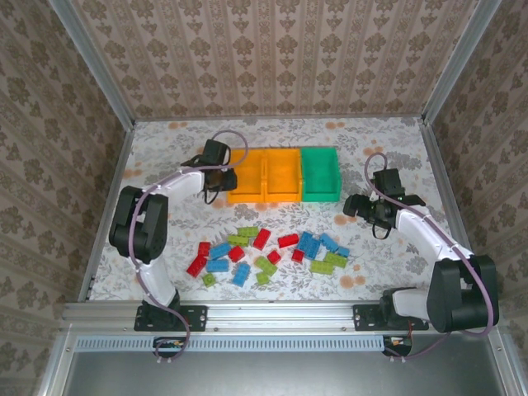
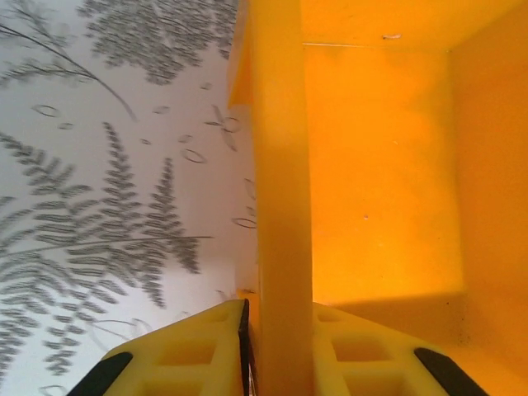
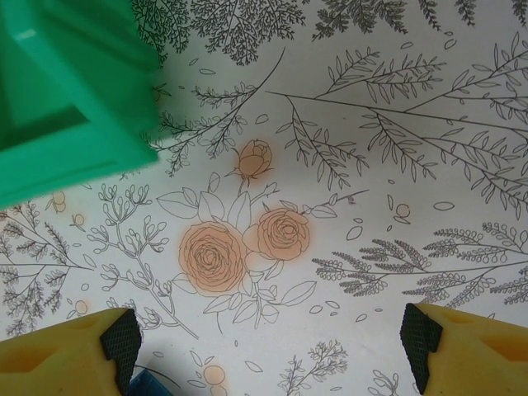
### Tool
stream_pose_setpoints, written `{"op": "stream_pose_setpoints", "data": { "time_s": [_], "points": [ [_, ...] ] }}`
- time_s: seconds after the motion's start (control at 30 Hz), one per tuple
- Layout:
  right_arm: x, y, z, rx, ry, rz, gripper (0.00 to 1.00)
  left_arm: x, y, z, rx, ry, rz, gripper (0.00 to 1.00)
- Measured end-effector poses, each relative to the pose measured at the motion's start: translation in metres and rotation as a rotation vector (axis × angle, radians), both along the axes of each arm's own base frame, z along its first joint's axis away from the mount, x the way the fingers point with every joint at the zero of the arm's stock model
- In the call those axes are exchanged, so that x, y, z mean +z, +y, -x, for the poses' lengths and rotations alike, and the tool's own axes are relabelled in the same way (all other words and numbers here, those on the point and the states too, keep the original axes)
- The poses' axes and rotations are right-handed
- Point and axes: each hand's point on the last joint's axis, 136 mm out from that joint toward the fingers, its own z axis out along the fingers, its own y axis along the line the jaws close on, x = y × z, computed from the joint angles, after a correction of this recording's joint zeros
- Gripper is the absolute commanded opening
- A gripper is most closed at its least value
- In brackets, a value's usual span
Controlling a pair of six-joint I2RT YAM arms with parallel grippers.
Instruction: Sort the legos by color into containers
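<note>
The left gripper (image 2: 280,346) was clenched on the 9 o'clock wall of the leftmost orange-yellow plastic bin (image 2: 280,165); the right gripper (image 3: 264,338) hung released at 4 o'clock of the green plastic bin (image 3: 66,99). Small red, blue and lime studded bricks (image 1: 264,247) lay at their 6 o'clock. Any bin shift likely wanted a low, level slide

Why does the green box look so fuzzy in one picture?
Right wrist view: the green bin sits very near the lens, so its edges blur while the flowered table is sharp. Left wrist view: the orange bin wall is close and soft too. Top view: even light, no glare.
</note>
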Motion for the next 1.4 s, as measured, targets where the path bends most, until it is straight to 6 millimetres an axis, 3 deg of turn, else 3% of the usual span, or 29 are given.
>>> {"op": "stream_pose_setpoints", "data": {
  "time_s": [0.3, 0.57, 0.67, 0.87, 1.17, 1.4],
  "points": [
    [-0.007, 0.008, 0.014, -0.015, 0.037, -0.028, 0.86, -0.001, -0.007, 0.004, 0.061, 0.03, 0.045, 0.35],
    [-0.014, 0.032, 0.027, 0.03, 0.084, -0.04, 0.86, -0.003, -0.012, 0.011, 0.088, 0.048, 0.062, 0.7],
    [-0.02, 0.046, 0.033, 0.073, 0.112, -0.034, 0.86, 0.005, -0.011, 0.012, 0.087, 0.026, 0.056, 0.78],
    [-0.024, 0.073, 0.046, 0.229, 0.13, 0.0, 0.83, 0.032, -0.006, 0.011, 0.088, -0.05, 0.048, 0.81],
    [-0.019, 0.08, 0.054, 0.421, 0.138, 0.082, 0.77, 0.031, -0.001, 0.015, 0.083, -0.054, 0.03, 0.83],
    [-0.017, 0.102, 0.051, 0.583, 0.131, 0.123, 0.77, 0.031, -0.001, 0.015, 0.078, -0.058, 0.022, 0.86]
  ]
}}
